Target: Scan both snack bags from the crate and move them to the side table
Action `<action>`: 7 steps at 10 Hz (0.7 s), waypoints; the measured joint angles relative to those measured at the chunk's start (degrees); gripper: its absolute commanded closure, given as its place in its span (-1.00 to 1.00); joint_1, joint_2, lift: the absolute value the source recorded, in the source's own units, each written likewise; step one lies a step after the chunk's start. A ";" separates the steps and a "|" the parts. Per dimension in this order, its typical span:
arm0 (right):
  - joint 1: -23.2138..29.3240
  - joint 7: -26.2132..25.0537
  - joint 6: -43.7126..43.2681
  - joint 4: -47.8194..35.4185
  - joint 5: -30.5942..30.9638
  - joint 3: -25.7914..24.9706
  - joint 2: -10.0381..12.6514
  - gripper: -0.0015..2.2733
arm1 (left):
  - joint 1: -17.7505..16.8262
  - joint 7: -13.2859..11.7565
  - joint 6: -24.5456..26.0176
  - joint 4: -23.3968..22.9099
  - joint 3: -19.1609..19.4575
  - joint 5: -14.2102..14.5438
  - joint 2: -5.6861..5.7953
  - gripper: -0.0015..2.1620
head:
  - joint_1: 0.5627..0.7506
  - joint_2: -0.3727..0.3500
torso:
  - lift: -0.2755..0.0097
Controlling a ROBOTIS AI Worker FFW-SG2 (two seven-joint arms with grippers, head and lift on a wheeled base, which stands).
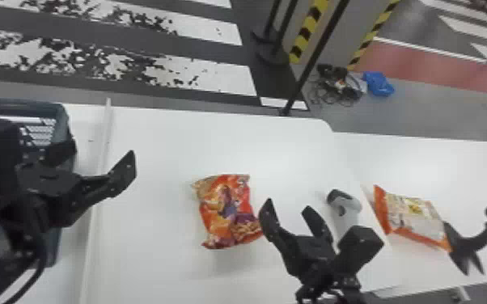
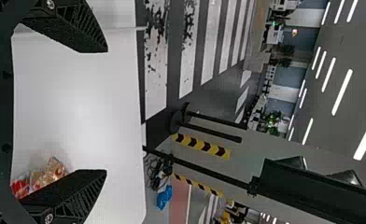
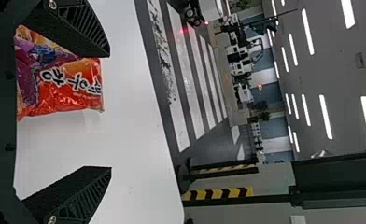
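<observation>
And here we are, both hands open! The right gripper (image 1: pixel 288 206) hangs over the near part of the white table (image 1: pixel 149 137), its two flat black fingers spread with nothing between them. Just to its left lies the first snack bag (image 1: pixel 230 212), on the tabletop: a puffy orange-red packet, glossy and crinkled, with purple patches and pictures of food. The right wrist view has that bag over beside one finger, well away from the other; whether they touch, I can't tell.

Over on the left, the left gripper (image 1: pixel 100 155) is spread wide too, nothing in its grasp, well apart from that same bag. Its arm covers much of the crate (image 1: pixel 64 115), a dark blue-grey tub with rounded corners and slotted walls; what it holds is hard to make out. A thin, pale raised strip (image 1: pixel 95 194) runs between crate and bag.

Out to the right, the second bag (image 1: pixel 414 218), pale-faced with orange ends, rests on the side table (image 1: pixel 428 161). Between the bags sits the scanner (image 1: pixel 348 212), smooth and light grey with a dark head, partly behind the right gripper. A curved black stand (image 1: pixel 473 240) rises at the second bag's right end.
</observation>
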 measured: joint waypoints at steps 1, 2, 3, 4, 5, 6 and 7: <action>-0.23 2.09 4.88 -0.79 -3.48 -1.42 0.17 -0.93 | 2.01 -0.70 -2.39 -0.71 2.54 -0.88 1.52 -0.93 | 0.41 -0.58 | 0.40; -0.34 3.61 9.10 -1.60 -6.07 -2.59 0.31 -0.93 | 3.66 -2.17 -5.40 -0.79 4.82 -1.06 2.19 -0.93 | 0.41 -0.48 | 0.40; -0.48 5.11 14.84 -2.51 -9.58 -4.35 0.49 -0.93 | 5.55 -4.97 -10.30 -0.12 7.49 -1.46 2.31 -0.93 | 0.41 -0.40 | 0.40; -0.78 6.04 19.86 -3.01 -12.50 -6.00 0.68 -0.93 | 7.35 -7.29 -15.49 0.82 9.65 -1.89 1.97 -0.93 | 0.41 -0.36 | 0.40; -1.22 6.58 23.90 -3.14 -14.39 -7.23 0.92 -0.93 | 9.12 -8.34 -18.99 1.33 11.47 -1.84 1.62 -0.92 | 0.41 -0.28 | 0.40; -1.74 7.18 27.19 -3.16 -15.86 -8.26 1.13 -0.93 | 10.29 -8.49 -20.81 1.80 12.61 -1.50 1.30 -0.92 | 0.41 -0.23 | 0.40; -2.86 8.59 32.57 -3.05 -17.39 -9.52 1.63 -0.93 | 11.05 -8.91 -21.87 2.20 13.23 -1.17 1.03 -0.92 | 0.41 -0.17 | 0.40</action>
